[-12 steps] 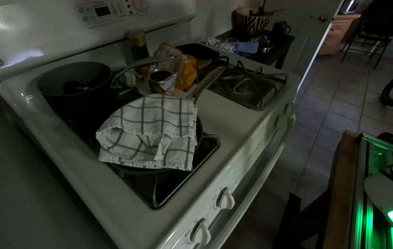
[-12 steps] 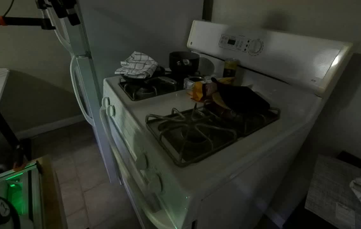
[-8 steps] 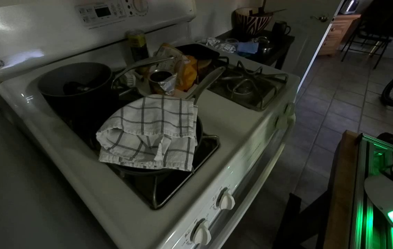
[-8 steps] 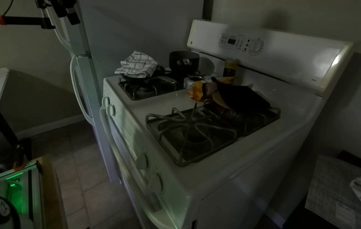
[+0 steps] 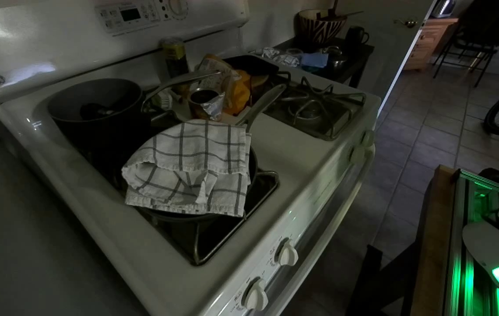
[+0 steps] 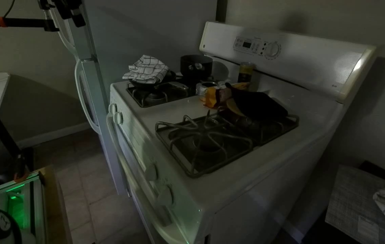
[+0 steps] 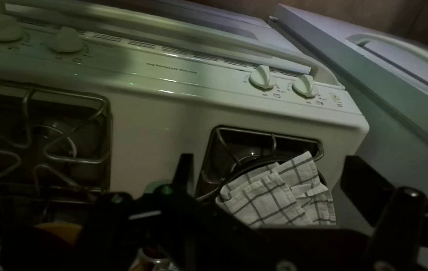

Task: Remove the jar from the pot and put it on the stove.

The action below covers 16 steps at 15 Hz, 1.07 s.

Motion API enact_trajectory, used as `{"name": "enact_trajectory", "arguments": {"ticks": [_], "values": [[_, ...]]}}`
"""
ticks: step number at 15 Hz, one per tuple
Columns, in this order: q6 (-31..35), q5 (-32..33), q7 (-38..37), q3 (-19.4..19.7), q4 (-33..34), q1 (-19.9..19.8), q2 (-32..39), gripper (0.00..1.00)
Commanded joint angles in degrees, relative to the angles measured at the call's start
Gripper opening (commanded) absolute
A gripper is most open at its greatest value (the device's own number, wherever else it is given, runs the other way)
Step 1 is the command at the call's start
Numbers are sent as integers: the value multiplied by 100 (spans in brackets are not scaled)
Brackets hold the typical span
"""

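The white stove (image 5: pixel 302 145) shows in both exterior views (image 6: pixel 179 108) and fills much of the wrist view (image 7: pixel 150 109). A dark pot (image 5: pixel 63 103) stands at its back corner beside the towel-covered pan, and also shows in the other exterior picture (image 6: pixel 196 69). A small dark object (image 5: pixel 93 111) lies inside the pot; I cannot tell whether it is the jar. In the wrist view the pot does not show. My gripper (image 7: pixel 268 161) is open, its fingers wide apart above the checked towel, with nothing visible between them. The gripper is at the top edge of both exterior views.
A checked towel (image 5: pixel 192 162) lies over a frying pan (image 5: pixel 254 164) whose handle (image 5: pixel 265 103) points across the stove. An open can (image 5: pixel 204 101), an orange bag (image 5: pixel 237 94), a yellow-topped container (image 5: pixel 175 57) and a black item (image 6: pixel 258 105) stand nearby. A fridge (image 6: pixel 152 34) borders the stove.
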State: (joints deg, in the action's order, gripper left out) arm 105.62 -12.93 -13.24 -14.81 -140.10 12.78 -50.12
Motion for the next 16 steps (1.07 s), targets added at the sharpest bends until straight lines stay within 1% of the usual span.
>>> {"name": "enact_trajectory", "arguments": {"ticks": [1, 3, 5, 7, 8, 9, 11, 12, 13, 14, 15, 16], "values": [[179, -43, -32, -64, 50, -111, 40, 100], [499, 159, -3, -75, 335, -300, 281, 100], [796, 296, 47, 20, 568, -457, 466, 100], [1067, 453, 107, 95, 906, -646, 831, 100], [1169, 532, 169, 112, 1080, -711, 1113, 100], [1134, 710, 156, 84, 1371, -860, 1453, 100], [1384, 783, 99, 101, 1787, -948, 2102, 100], [1640, 752, 130, 120, 2031, -965, 2453, 100], [1885, 621, 243, 196, 2241, -884, 2795, 100], [2005, 569, 309, 240, 2505, -848, 3149, 100], [1877, 718, 161, 250, 1897, -814, 2406, 100], [1933, 726, 180, 278, 2064, -809, 2684, 100]]}}
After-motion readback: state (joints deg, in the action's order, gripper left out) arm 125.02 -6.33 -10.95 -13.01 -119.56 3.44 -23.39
